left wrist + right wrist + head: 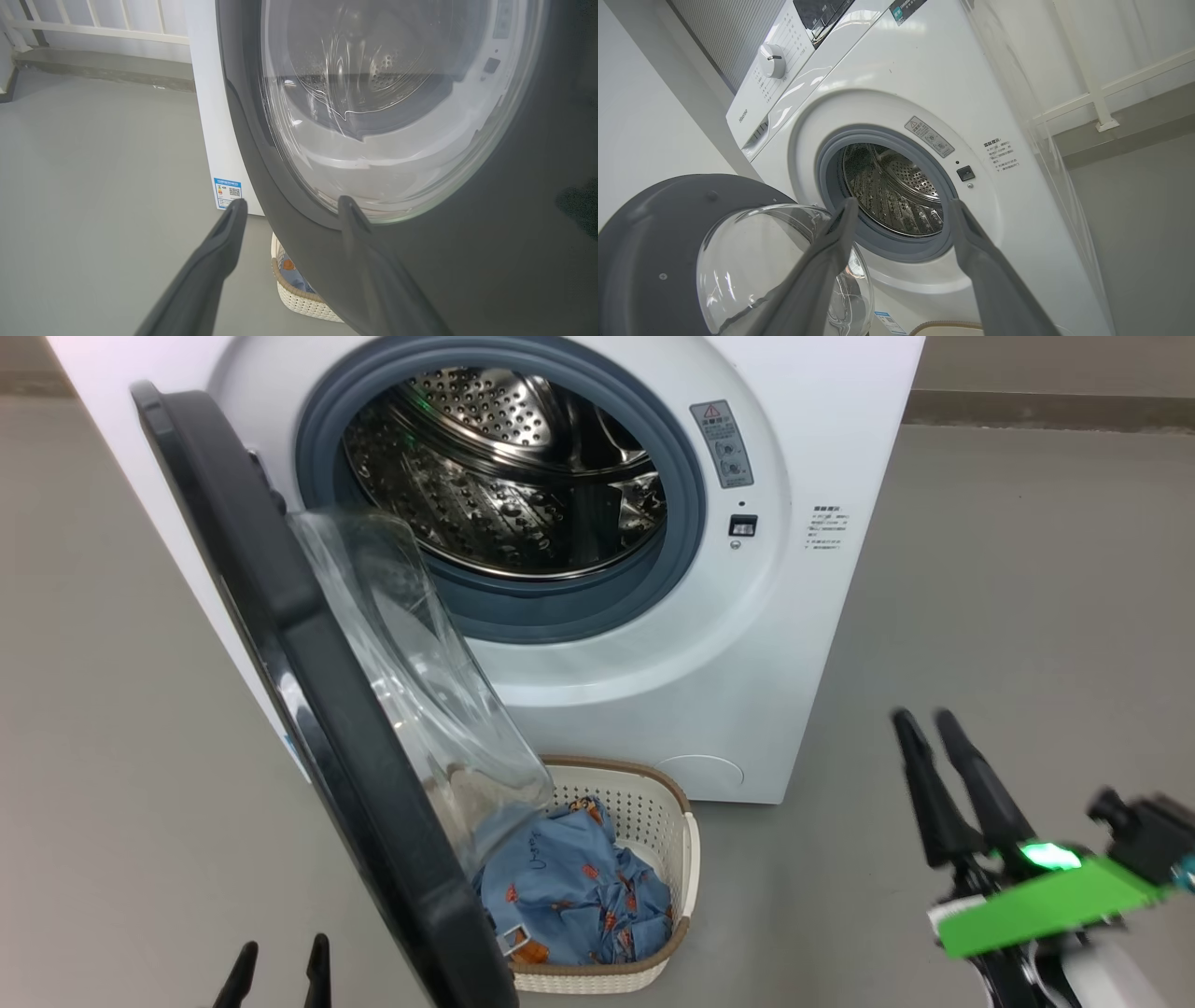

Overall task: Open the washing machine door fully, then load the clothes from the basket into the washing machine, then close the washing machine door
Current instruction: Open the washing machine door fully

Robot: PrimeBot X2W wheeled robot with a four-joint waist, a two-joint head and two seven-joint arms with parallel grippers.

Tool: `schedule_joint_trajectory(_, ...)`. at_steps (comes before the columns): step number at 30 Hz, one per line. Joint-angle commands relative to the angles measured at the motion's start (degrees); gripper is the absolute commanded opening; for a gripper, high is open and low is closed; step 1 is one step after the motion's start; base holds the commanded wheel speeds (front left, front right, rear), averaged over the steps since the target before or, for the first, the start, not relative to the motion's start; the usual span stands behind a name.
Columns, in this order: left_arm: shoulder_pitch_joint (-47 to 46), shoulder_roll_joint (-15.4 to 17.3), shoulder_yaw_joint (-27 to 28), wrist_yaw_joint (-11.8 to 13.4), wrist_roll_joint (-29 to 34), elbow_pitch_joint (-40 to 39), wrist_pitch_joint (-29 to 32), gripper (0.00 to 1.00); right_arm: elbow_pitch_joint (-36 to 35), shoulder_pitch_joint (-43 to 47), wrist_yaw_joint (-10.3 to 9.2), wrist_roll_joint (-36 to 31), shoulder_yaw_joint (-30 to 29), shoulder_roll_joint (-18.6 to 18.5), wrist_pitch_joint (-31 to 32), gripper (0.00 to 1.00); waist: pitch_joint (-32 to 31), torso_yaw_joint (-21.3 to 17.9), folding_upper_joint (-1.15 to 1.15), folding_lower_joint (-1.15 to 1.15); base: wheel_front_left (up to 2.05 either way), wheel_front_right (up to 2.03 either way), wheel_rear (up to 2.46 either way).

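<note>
Jaws spread and empty on both my left gripper (292, 205) and right gripper (901, 205). The washing machine door (308, 709) stands open just beyond my left fingertips. The clothes (569, 887) lie in the basket (644, 812), on the floor before the washing machine (653, 709).

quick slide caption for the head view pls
Washing machine door stands open, clothes in the basket below it.

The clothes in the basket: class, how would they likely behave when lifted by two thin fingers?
The clothes lie crumpled in soft folds, so they are probably floppy and would drape rather than hold shape. The thin-looking fabric suggests they are light. Since folds overlap inside the basket, a pinch may lift only part of the heap.
</note>
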Motion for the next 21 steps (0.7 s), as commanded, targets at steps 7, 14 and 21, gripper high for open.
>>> schedule_joint_trajectory(7, -0.83, 0.51, 2.59, 0.42, -0.38, -1.74, -0.37, 1.00, -5.01, 7.32, 0.17, -11.35, -8.59, 3.47, -0.67, 1.00, -0.15, -0.20, 0.00, 0.00, 0.00, 0.00, 0.00)
schedule_joint_trajectory(14, -0.47, 0.51, 2.84, 0.41, -0.08, -1.75, -0.37, 1.00, -6.44, 13.03, 0.17, -19.55, -15.80, 6.97, -0.67, 1.00, -0.61, 0.03, 0.00, 0.00, 0.00, 0.00, 0.00)
schedule_joint_trajectory(21, -0.59, 0.51, 2.97, 0.23, 0.23, -1.65, -0.37, 1.00, -5.47, 16.85, 0.17, -25.03, -21.06, 9.95, -0.67, 1.00, -0.84, 0.49, 0.00, 0.00, 0.00, 0.00, 0.00)
